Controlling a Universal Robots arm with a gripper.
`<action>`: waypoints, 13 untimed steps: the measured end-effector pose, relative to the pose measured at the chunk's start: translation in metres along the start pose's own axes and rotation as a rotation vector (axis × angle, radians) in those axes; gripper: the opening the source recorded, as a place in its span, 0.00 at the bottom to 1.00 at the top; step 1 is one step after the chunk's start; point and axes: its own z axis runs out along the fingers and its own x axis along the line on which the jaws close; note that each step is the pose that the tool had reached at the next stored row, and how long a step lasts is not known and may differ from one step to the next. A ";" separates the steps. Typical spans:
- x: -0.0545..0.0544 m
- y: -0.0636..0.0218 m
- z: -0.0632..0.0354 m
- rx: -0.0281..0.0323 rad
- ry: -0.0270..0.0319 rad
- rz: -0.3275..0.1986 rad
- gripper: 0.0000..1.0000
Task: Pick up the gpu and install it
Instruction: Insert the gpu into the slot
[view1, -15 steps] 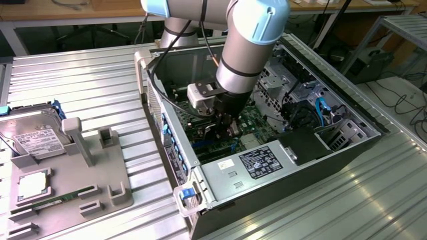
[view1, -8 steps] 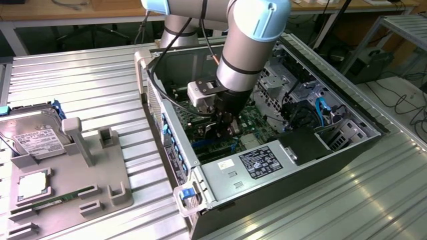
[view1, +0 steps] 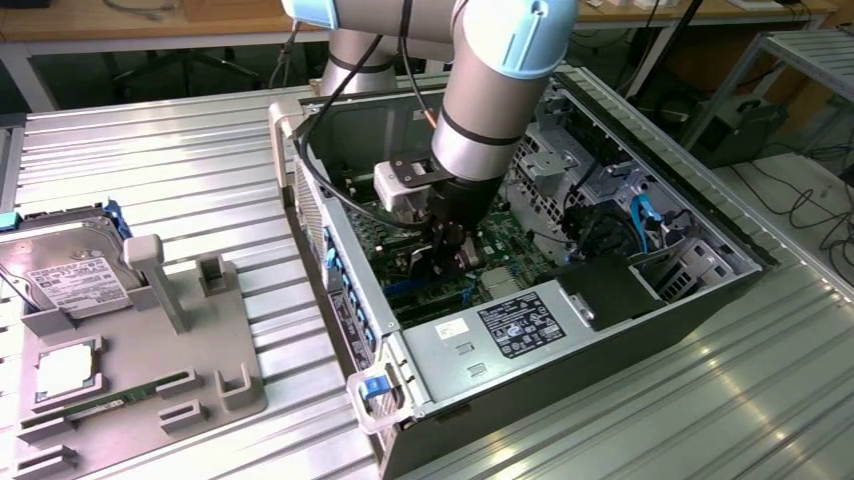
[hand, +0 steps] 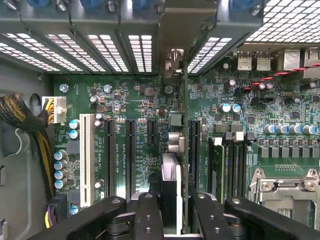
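My gripper (view1: 447, 252) is down inside the open computer case (view1: 694, 300), shut on the gpu (view1: 430, 262), a dark card that hangs just over the green motherboard (view1: 501, 240). In the wrist view the gpu (hand: 171, 185) is seen edge-on between my black fingers (hand: 149, 212). Its thin board runs beside a black expansion slot (hand: 193, 145), and its silver bracket (hand: 173, 59) reaches the case's vented rear slot covers. Whether the card's edge sits in the slot I cannot tell.
A grey fixture (view1: 220, 385) at the exterior view's left holds a silver hard drive (view1: 74, 282), a square chip (view1: 60, 372) and a green memory stick (view1: 114, 402). Inside the case are a silver power supply (view1: 454, 345), blue cables (view1: 643, 222), a white slot (hand: 85, 155) and a yellow-black cable bundle (hand: 20, 116).
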 end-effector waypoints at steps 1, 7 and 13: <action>0.000 0.0000 0.0000 0.0000 0.0000 0.000 0.28; 0.000 0.0000 0.0007 0.0000 0.0001 0.000 0.28; 0.000 -0.0002 0.0040 0.0001 0.0000 0.000 0.28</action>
